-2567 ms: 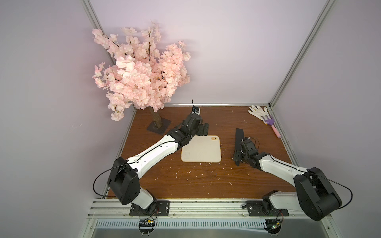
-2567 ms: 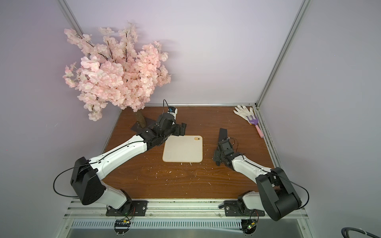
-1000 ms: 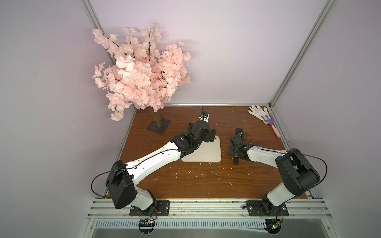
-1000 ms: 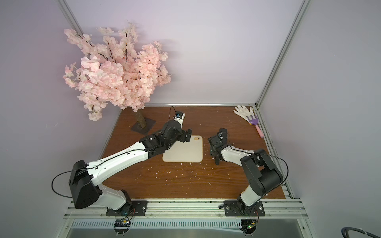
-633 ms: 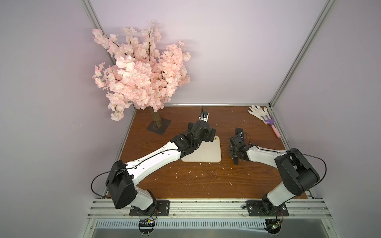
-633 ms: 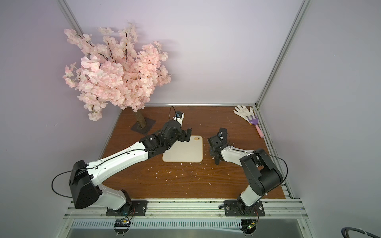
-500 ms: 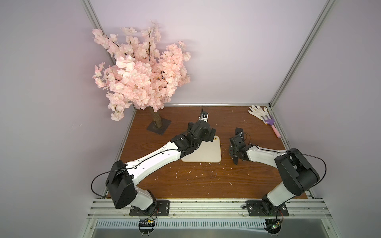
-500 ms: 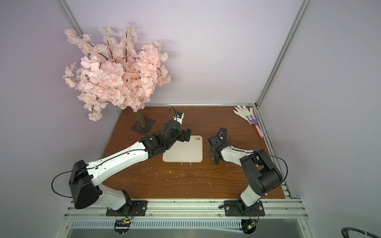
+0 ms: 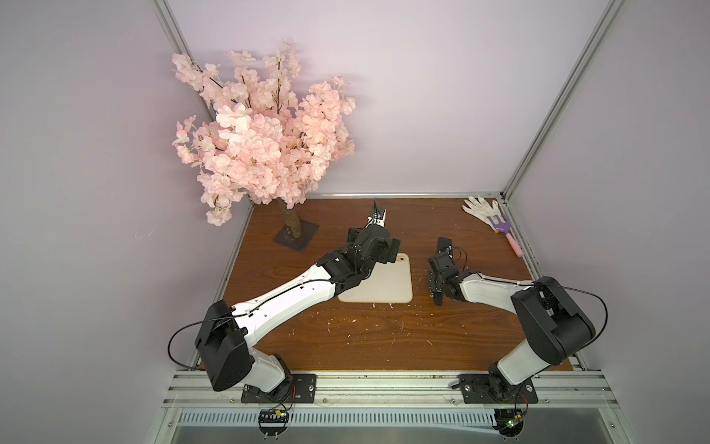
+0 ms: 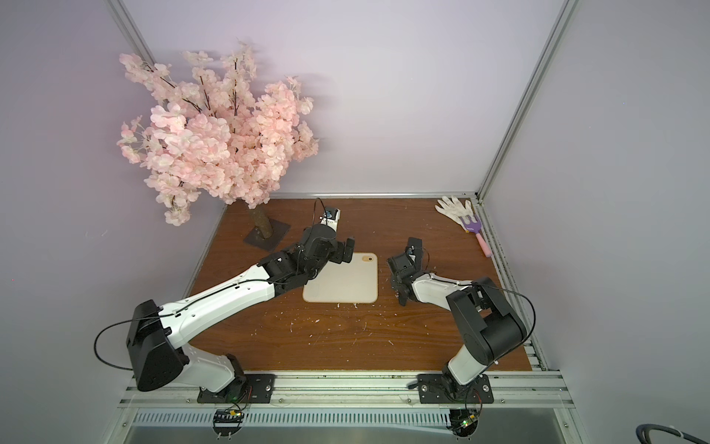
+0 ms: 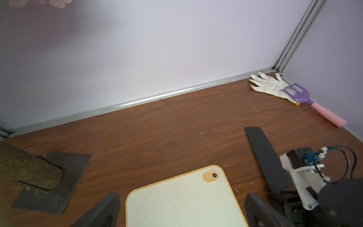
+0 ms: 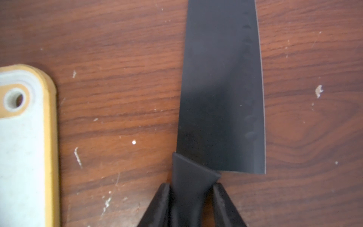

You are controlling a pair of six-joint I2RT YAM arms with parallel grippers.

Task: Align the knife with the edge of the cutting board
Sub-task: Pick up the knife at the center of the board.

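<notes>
- Right wrist: right gripper (image 12: 191, 188) fingers are now closing on the knife (image 12: 222, 88) handle just behind the blade, one on each side. A second ago they stood wider.
- Knife lies flat on the table (image 9: 345, 334), right of the cutting board (image 9: 388, 284), blade pointing far. Bare wood shows between them, so no contact.
- Knife runs roughly parallel to the board's right edge, with a slight tilt.
- Left gripper (image 11: 181, 196) has come over the board's far edge, fingers spread, holding nothing.
- Grasp is still being made. Alignment not done; the likely next step is sliding the knife left to the board's edge.
</notes>
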